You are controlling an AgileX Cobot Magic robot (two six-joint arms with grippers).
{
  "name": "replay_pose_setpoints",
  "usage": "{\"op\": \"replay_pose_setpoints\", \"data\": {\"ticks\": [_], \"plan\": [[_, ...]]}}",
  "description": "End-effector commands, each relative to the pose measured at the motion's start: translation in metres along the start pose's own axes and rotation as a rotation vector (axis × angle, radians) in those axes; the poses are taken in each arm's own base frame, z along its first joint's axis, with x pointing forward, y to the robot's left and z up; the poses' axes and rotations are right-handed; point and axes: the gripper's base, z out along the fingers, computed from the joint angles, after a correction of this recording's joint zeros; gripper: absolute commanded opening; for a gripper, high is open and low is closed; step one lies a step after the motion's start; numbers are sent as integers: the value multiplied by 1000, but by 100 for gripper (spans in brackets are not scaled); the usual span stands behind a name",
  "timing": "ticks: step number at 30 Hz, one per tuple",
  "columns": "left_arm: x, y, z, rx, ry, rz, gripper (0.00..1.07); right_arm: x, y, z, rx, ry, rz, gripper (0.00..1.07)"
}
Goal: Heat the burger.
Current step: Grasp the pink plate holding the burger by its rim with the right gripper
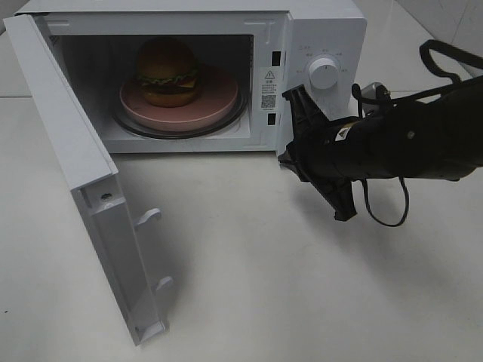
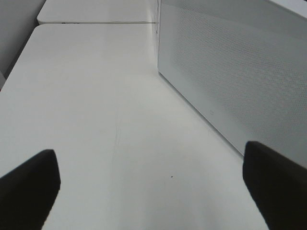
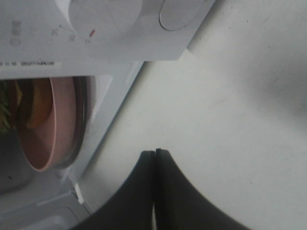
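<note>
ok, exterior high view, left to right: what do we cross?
door → burger → dial

From here the burger [image 1: 167, 72] bun seems faintly glossy; I read the plate [image 1: 219, 102] as matt (smooth too), the microwave [image 1: 332, 30] shell smooth white.

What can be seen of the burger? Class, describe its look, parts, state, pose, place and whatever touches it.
The burger has a glossy golden-brown domed bun, a frilly green lettuce edge, a dark patty and a lower bun. It looks whole and stands upright on a round pink plate, off-centre toward the plate's left in the high view, inside the white microwave, whose door stands open. Only the plate touches it.
</note>
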Motion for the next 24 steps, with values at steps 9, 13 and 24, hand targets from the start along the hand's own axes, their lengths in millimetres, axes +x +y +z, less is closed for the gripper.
{"op": "replay_pose_setpoints", "data": {"ticks": [9, 13, 24], "plan": [[2, 0, -2, 0, -19, 4, 98, 2, 2, -30, 157, 172, -398, 3], [2, 0, -2, 0, -19, 4, 98, -4, 14, -42, 198, 251, -580, 4], [2, 0, -2, 0, -19, 4, 98, 0, 34, -59, 233, 502, -1060, 6]]}}
